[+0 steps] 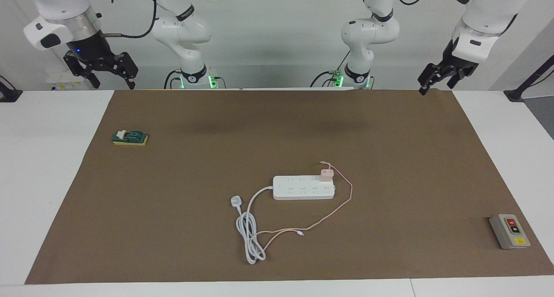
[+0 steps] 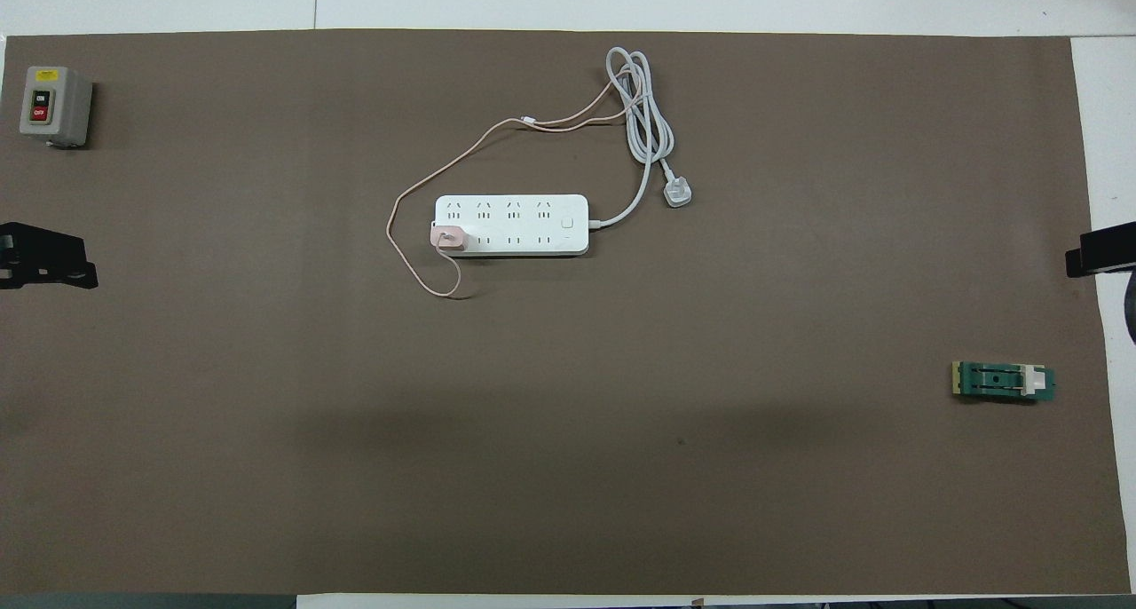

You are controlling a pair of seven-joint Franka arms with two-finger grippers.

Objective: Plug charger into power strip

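Observation:
The white power strip (image 1: pixel 298 188) (image 2: pixel 524 223) lies flat near the middle of the brown mat. The pale-pink charger (image 1: pixel 326 175) (image 2: pixel 448 238) stands upright in a socket at the strip's end toward the left arm. Its thin pink cable (image 1: pixel 349 193) (image 2: pixel 399 205) loops around that end. My left gripper (image 1: pixel 436 83) (image 2: pixel 44 258) hangs open and empty in the air over the middle of the mat's edge at the left arm's end. Over the table's right-arm end my right gripper (image 1: pixel 111 75) (image 2: pixel 1100 254) waits, open and empty. Both are well away from the strip.
The strip's thick white cord (image 1: pixel 249 232) (image 2: pixel 648 121) coils farther from the robots, ending in a white three-pin plug (image 1: pixel 235 200) (image 2: pixel 678 193). A grey button box (image 1: pixel 510 231) (image 2: pixel 53 105) sits at the left arm's end. A green switch block (image 1: pixel 130 137) (image 2: pixel 1003 382) lies at the right arm's end.

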